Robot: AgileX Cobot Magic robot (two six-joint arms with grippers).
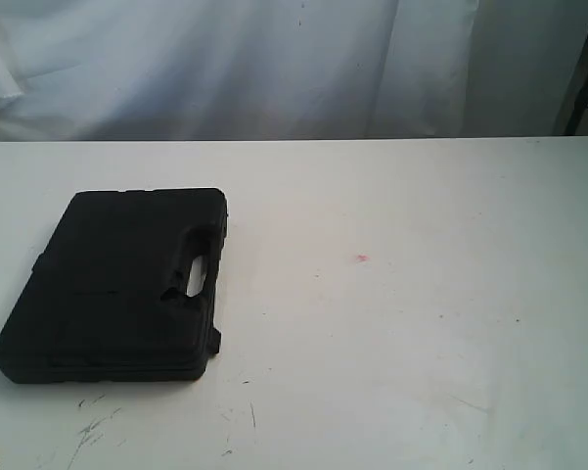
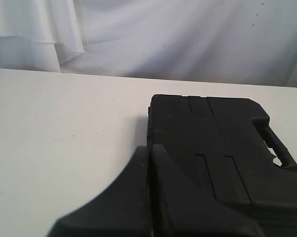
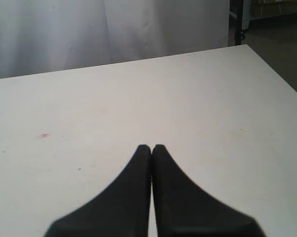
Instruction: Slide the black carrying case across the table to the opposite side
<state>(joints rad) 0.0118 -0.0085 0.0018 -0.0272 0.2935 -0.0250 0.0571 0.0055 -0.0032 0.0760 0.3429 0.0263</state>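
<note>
The black carrying case (image 1: 117, 284) lies flat on the left part of the white table (image 1: 391, 323), its handle facing the middle. Neither gripper shows in the exterior view. In the left wrist view the case (image 2: 222, 148) fills the area just beyond my left gripper (image 2: 149, 148), which is shut with nothing between its fingers and sits close to the case's near corner; whether it touches is unclear. My right gripper (image 3: 151, 147) is shut and empty above bare table (image 3: 212, 98), far from the case.
A tiny red spot (image 1: 362, 258) marks the tabletop near the middle, also seen as a red spot (image 3: 44, 135) in the right wrist view. Dark scratch marks (image 1: 93, 431) run near the front edge. A white curtain (image 1: 274, 59) hangs behind the table. The table's right edge (image 3: 281, 79) drops off.
</note>
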